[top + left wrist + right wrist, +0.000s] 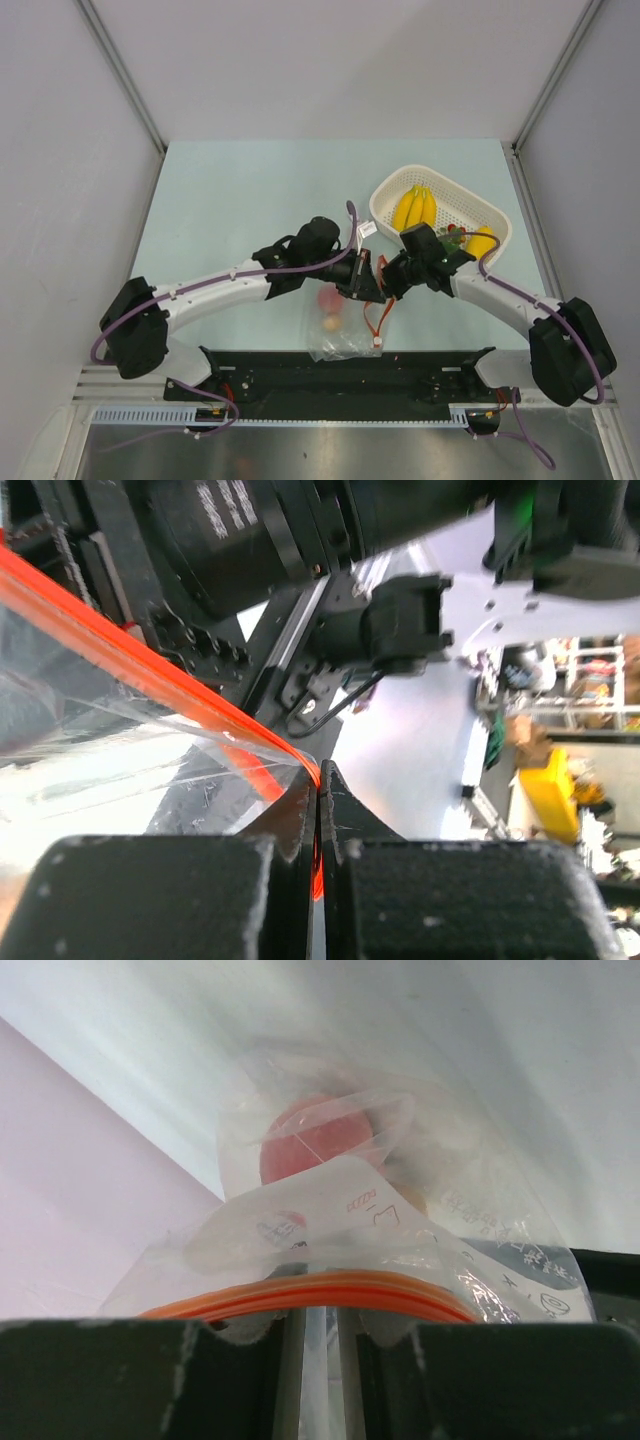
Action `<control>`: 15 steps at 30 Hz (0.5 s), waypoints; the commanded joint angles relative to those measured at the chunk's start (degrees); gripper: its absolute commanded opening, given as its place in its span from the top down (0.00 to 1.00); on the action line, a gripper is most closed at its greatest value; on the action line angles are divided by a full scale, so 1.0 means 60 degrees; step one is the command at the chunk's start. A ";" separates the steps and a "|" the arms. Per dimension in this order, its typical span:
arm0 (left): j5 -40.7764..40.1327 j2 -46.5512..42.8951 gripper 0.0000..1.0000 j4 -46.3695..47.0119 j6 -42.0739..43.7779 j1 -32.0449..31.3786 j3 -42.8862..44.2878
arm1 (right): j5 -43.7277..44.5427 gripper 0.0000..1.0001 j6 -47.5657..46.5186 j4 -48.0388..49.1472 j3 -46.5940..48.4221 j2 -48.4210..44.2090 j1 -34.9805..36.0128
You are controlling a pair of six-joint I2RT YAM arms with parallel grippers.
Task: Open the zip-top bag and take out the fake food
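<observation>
The zip-top bag [345, 335] hangs below both grippers at mid-table, its red zip strip [378, 318] trailing down. Inside it are a red piece [328, 298] and a small tan piece [332, 322]. My left gripper [368, 280] is shut on the zip strip [200, 705], as its wrist view [318, 780] shows. My right gripper [392, 276] faces it, and its wrist view [322, 1315] shows it slightly open at the bag's mouth edge. The strip [320, 1290] arches over its fingertips, with the red piece [310, 1140] beyond. A yellow banana bunch [415, 208] and a lemon-like fruit [482, 240] lie in the basket.
A white perforated basket [400, 182] stands at the back right, close behind my right wrist, with a small green and red piece [456, 235] in it. The arms' black base rail [345, 375] runs along the near edge just below the bag.
</observation>
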 commanded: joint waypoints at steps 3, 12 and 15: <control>0.0605 0.0312 1.00 -0.0685 0.1448 -0.0079 0.0726 | -0.0325 0.78 -0.0366 0.0035 0.0431 0.0443 0.0626; 0.1162 0.0766 1.00 -0.0935 0.1639 -0.0079 0.1825 | 0.0555 0.79 -0.1552 0.1032 0.0431 0.1513 0.1535; 0.0593 0.0796 0.98 -0.1298 0.1522 -0.0065 0.2074 | 0.0746 0.79 -0.2006 0.1353 0.0431 0.1425 0.1375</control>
